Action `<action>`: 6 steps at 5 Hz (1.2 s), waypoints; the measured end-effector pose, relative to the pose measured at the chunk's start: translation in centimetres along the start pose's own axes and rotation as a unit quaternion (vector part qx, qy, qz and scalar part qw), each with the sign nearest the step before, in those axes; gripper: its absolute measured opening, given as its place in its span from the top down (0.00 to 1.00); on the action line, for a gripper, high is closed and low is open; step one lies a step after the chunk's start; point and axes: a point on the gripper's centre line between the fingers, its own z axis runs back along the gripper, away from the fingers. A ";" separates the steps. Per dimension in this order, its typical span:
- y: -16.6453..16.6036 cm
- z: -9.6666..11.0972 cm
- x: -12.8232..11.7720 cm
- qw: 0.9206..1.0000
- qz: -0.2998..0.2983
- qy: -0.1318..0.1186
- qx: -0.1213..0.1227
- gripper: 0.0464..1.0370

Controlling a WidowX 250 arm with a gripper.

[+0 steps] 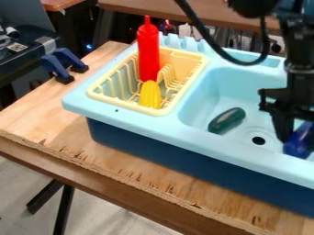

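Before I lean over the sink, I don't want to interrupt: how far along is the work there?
Perhaps partway. Looking settled: the red bottle and yellow corn, both in the yellow rack. In hand: the tool is at the dark blue object in the basin; I can't tell if it's gripped. Possibly left: the dark green vegetable, lying near the drain.

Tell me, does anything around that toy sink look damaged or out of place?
Yes, the plywood tabletop looks damaged: its front edge, below the toy sink, is ragged and splintered, with dark chips along it. I see nothing spilled.
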 end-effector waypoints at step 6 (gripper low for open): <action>0.1 3.0 -0.4 0.993 0.024 -0.101 -0.063 0.03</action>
